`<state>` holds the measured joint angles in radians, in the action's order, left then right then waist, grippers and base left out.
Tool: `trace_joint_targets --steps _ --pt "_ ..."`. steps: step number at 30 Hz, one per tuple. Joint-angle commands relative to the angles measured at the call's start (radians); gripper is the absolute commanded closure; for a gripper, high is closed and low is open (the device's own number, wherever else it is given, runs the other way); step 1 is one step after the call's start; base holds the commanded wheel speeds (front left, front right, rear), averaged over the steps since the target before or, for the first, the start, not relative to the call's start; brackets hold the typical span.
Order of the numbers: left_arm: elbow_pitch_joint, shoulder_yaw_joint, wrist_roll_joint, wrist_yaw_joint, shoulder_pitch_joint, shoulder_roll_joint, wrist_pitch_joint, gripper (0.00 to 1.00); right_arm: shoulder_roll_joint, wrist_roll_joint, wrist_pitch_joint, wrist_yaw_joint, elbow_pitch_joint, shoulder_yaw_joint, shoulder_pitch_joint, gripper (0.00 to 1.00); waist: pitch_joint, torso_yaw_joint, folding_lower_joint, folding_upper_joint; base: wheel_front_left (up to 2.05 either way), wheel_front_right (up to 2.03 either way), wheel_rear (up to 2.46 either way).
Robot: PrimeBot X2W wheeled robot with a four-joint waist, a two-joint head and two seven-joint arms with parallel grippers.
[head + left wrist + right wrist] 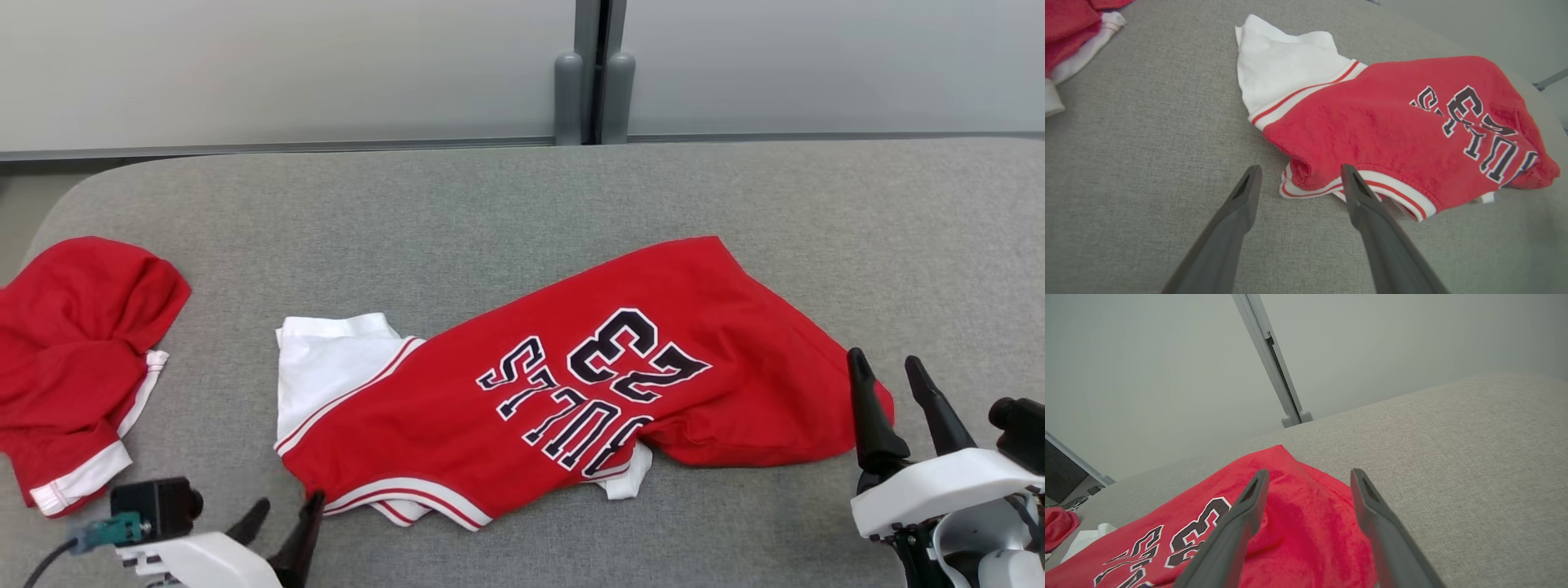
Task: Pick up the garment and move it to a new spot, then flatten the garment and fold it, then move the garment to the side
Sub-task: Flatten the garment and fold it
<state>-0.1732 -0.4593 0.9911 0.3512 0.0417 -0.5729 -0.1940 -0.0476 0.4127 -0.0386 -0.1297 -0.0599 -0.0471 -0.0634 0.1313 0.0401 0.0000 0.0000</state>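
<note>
Centrally, a grey padded table (pixel 490 204) is shown, on which the red jersey (pixel 571 384) is spread slantwise, white sleeve toward nine o'clock, near edge tucked under. A second red garment (pixel 73 359) is seen bunched at nine o'clock, well apart. The right gripper (pixel 883 358), at four o'clock, is held with fingers apart over the jersey's corner; the left gripper (pixel 287 500), at seven o'clock, is likewise spread and empty, one finger (pixel 1367 204) just beside the striped hem. Flattening is judged the step in hand: opposite corners should be pinched at the very edge and drawn apart evenly, so that tucked folds are freed.
</note>
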Motion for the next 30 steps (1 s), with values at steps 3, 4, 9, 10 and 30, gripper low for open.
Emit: trace_joint_targets --steps 3,4,9,10,30 --pt "0.024 -0.008 0.021 -0.022 0.008 0.006 -0.009 0.00 -0.006 -0.012 -0.011 -0.002 0.010 0.004 -0.001 0.00 -0.003 0.007 0.0000 0.0000 0.00 0.00 0.00" --pt "0.037 -0.014 0.027 -0.034 0.002 0.010 -0.015 0.00 -0.006 -0.013 -0.013 -0.002 0.013 0.005 -0.003 0.00 -0.001 0.006 0.0000 0.0000 0.00 0.00 0.00" --pt "0.100 -0.027 0.038 -0.093 -0.053 0.024 -0.028 0.00 -0.006 -0.013 -0.021 -0.002 0.016 0.012 -0.008 0.00 0.012 -0.012 0.0000 0.0000 0.00 0.00 0.00" --pt "0.114 -0.027 0.039 -0.101 -0.062 0.023 -0.031 0.00 -0.006 -0.011 -0.021 -0.002 0.017 0.015 -0.010 0.00 0.017 -0.019 0.0000 0.0000 0.00 0.00 0.00" --pt "0.094 0.004 -0.071 -0.100 -0.489 0.050 -0.048 1.00 -0.005 0.007 0.015 -0.002 0.005 0.047 -0.085 0.00 0.160 -0.142 0.0000 0.0000 0.00 0.00 0.00"
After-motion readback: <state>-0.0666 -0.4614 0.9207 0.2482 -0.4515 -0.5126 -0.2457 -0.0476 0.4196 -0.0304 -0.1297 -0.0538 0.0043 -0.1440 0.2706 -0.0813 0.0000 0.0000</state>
